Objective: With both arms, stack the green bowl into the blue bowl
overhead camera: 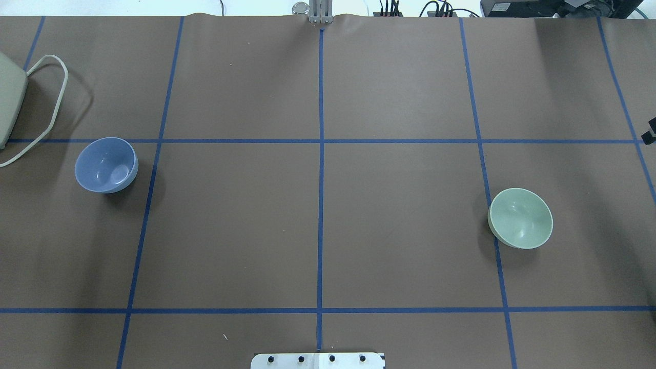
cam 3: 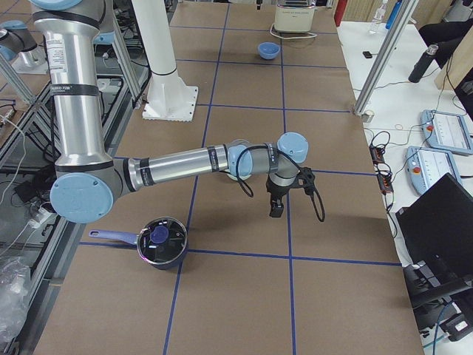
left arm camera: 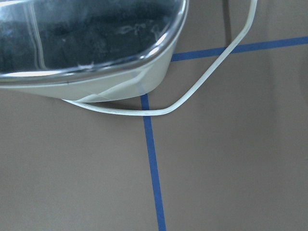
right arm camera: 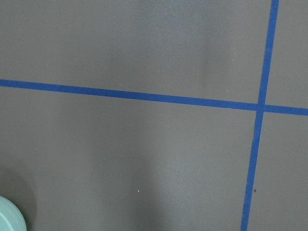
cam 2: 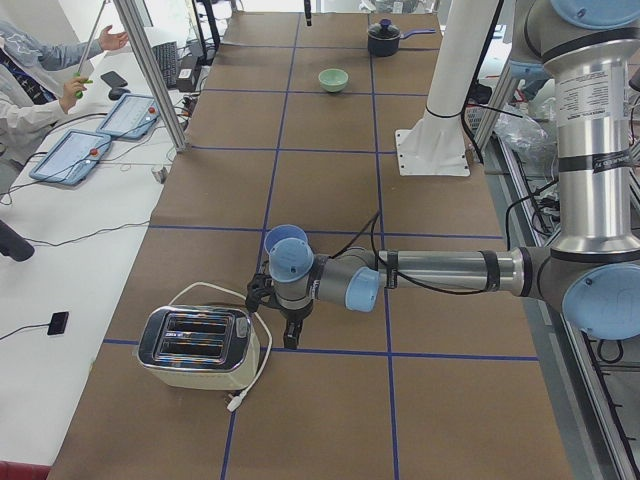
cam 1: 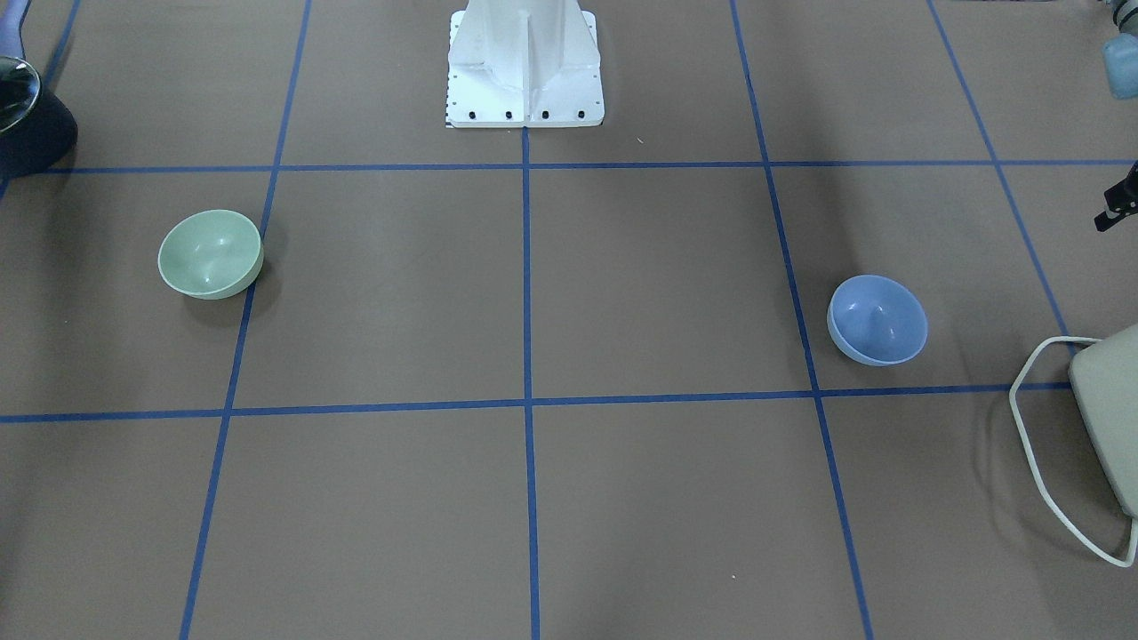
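The green bowl (cam 1: 211, 254) stands upright and empty on the brown table. It also shows in the overhead view (overhead camera: 520, 218) and at the bottom left corner of the right wrist view (right arm camera: 8, 217). The blue bowl (cam 1: 877, 320) stands upright and empty far across the table (overhead camera: 106, 165). My left gripper (cam 2: 291, 340) points down between the blue bowl (cam 2: 286, 250) and a toaster; only its edge shows in the front view (cam 1: 1113, 213). My right gripper (cam 3: 276, 211) hangs beyond the green bowl, at the overhead view's right edge (overhead camera: 650, 133). Both grippers are open.
A cream toaster (cam 1: 1107, 409) with a looped white cord lies at the table's end by the blue bowl and fills the top of the left wrist view (left arm camera: 86, 43). A dark lidded pot (cam 3: 159, 240) stands near the green bowl's end. The white pedestal (cam 1: 524, 62) stands at mid-table.
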Controlling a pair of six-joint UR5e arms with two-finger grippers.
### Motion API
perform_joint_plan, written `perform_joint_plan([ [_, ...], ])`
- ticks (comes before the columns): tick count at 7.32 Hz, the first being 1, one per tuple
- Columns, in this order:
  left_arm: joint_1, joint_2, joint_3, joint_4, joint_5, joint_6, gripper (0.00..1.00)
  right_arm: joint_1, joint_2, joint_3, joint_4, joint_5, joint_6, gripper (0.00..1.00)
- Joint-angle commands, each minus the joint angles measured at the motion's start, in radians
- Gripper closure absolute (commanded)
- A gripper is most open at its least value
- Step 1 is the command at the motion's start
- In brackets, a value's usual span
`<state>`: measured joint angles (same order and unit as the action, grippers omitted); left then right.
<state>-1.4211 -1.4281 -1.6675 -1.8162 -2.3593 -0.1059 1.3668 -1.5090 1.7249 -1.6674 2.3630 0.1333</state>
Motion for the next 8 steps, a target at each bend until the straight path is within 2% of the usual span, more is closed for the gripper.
perform_joint_plan([
  [1, -0.001, 0.000, -0.003, 0.000, 0.000, -0.003, 0.01, 0.000, 0.015, 0.001, 0.000, -0.004, -0.011, 0.00],
  [3, -0.001, 0.000, -0.012, 0.002, 0.002, -0.020, 0.01, -0.002, 0.029, -0.001, 0.000, -0.001, -0.001, 0.00],
  [6, 0.011, -0.011, -0.100, 0.015, -0.002, -0.225, 0.00, -0.029, 0.049, 0.015, 0.000, -0.011, 0.003, 0.00],
  [8, 0.039, -0.052, -0.106, 0.015, -0.003, -0.308, 0.00, -0.040, 0.082, 0.062, 0.002, -0.013, 0.175, 0.00],
])
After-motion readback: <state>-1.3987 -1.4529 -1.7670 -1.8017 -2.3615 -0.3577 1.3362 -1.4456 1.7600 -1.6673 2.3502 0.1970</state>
